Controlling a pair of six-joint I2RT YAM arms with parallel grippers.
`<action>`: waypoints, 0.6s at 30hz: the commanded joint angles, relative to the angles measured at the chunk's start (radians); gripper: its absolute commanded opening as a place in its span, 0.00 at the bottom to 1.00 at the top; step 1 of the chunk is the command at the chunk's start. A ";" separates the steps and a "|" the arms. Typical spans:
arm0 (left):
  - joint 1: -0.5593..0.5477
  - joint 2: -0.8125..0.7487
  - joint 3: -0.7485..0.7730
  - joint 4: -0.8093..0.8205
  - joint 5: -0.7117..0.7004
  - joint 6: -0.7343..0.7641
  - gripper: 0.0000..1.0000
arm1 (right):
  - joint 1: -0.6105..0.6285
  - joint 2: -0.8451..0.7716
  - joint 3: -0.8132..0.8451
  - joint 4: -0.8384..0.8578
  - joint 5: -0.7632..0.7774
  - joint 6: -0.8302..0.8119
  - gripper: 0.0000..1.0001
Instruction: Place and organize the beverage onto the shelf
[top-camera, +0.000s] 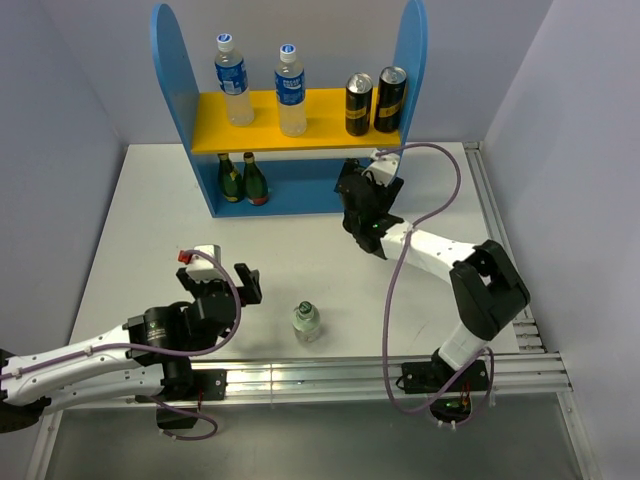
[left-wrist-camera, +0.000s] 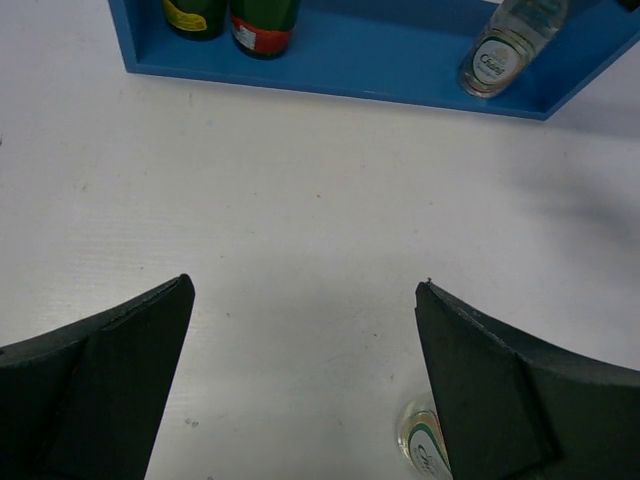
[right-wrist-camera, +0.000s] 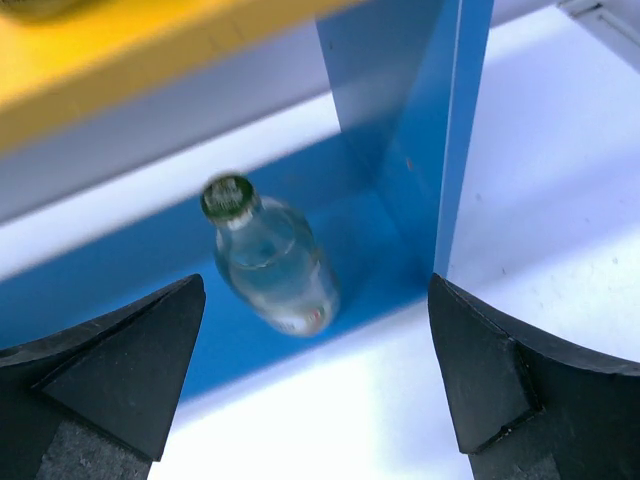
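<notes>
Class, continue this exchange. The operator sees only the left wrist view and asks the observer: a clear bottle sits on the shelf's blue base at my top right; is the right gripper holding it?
Observer: No. The right gripper is open, and the short clear bottle stands on the blue base beyond its fingers, untouched.
Operator: What is on the level above?
Observer: The yellow upper board carries two blue-label bottles and two black-and-gold cans.
Operator: And the bottle at my lower edge?
Observer: That loose bottle stands upright on the table, cap on, just right of the left gripper.
</notes>
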 joint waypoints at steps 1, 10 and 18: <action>-0.006 -0.009 0.002 0.087 0.063 0.081 0.99 | 0.016 -0.091 -0.058 -0.069 -0.046 0.053 0.99; -0.084 0.145 -0.033 0.287 0.273 0.164 0.99 | 0.166 -0.488 -0.273 -0.256 -0.014 0.127 1.00; -0.227 0.207 -0.039 0.472 0.269 0.255 0.99 | 0.249 -0.806 -0.402 -0.427 0.006 0.144 1.00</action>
